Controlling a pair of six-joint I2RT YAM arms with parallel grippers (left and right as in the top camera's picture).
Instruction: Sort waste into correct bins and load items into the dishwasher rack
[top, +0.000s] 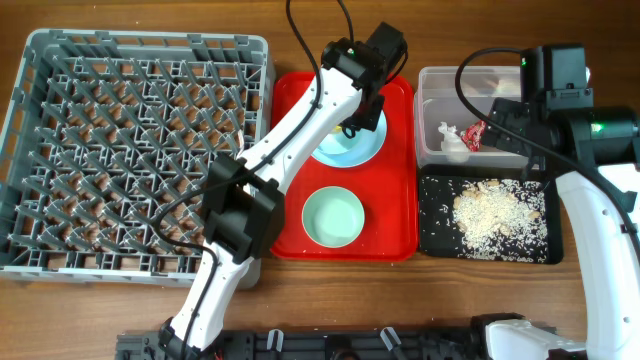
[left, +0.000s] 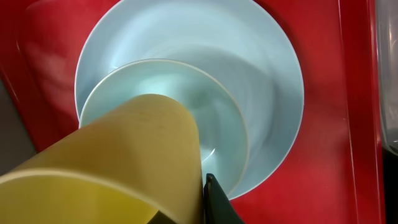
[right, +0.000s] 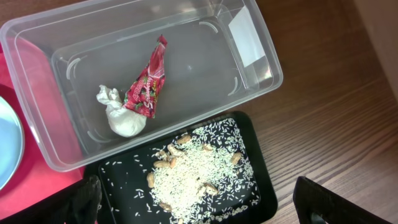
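My left gripper (left: 194, 210) is shut on the wall of a small yellow cup (left: 124, 162), one dark finger (left: 214, 202) pressed against its outside. The cup hangs over a light blue bowl (left: 217, 112) that sits on a light blue plate (left: 264, 56). A pale green bowl (top: 333, 217) stands in front of them. The grey dishwasher rack (top: 130, 150) fills the left of the table. My right gripper (right: 205, 208) is open above the black tray (right: 124, 180) of rice scraps (right: 199, 165). The clear tub (right: 56, 37) holds a red wrapper (right: 148, 81) and a white tissue (right: 121, 115).
The plate and both bowls rest on a red tray (top: 395, 235) between the rack and the bins. My left arm (top: 290, 130) reaches across the rack's right edge. Bare wooden table lies in front of the tray and to the right of the bins.
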